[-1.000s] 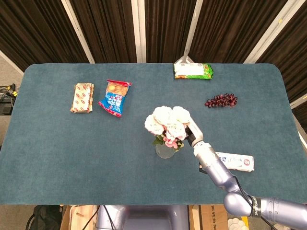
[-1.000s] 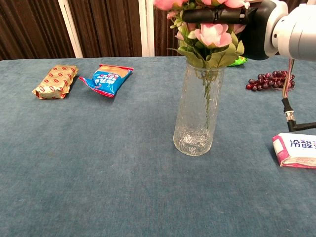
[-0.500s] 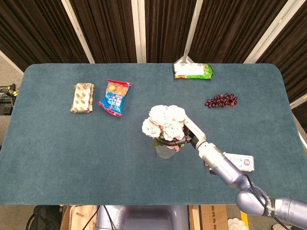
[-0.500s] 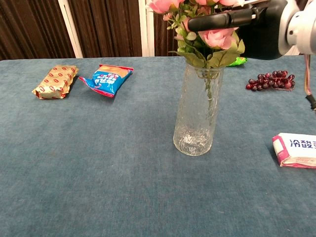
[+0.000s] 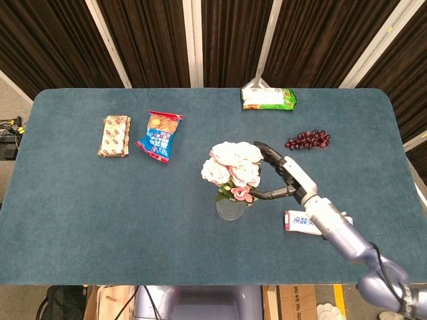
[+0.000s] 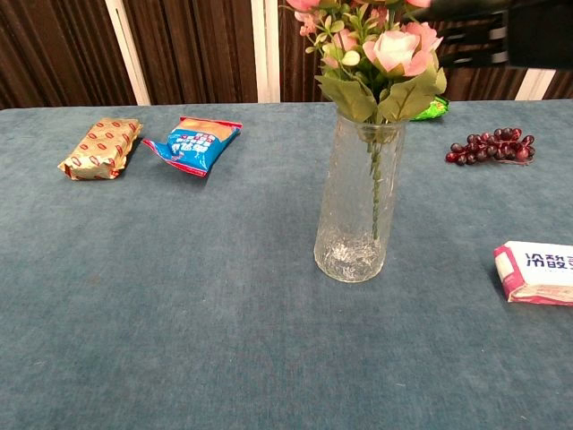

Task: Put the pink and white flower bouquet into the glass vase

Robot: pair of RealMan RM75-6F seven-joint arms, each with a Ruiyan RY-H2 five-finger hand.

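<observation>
The pink and white flower bouquet (image 5: 233,168) stands upright with its stems inside the glass vase (image 5: 230,210) near the table's middle. In the chest view the blooms (image 6: 380,49) fan out above the vase (image 6: 356,206), and the stems reach down inside the glass. My right hand (image 5: 293,181) hovers just right of the blooms with its fingers spread apart and nothing held between them. Only its dark edge (image 6: 542,31) shows at the top right of the chest view, apart from the flowers. My left hand appears in neither view.
A toothpaste box (image 5: 303,222) lies under my right forearm, right of the vase. Purple grapes (image 5: 307,139) and a green packet (image 5: 268,99) lie at the back right. A blue snack bag (image 5: 160,135) and a tan biscuit pack (image 5: 114,135) lie at the back left.
My right hand let go of the bouquet, opened and drew back to the right. The bouquet stayed in the vase and stands there unsupported.
</observation>
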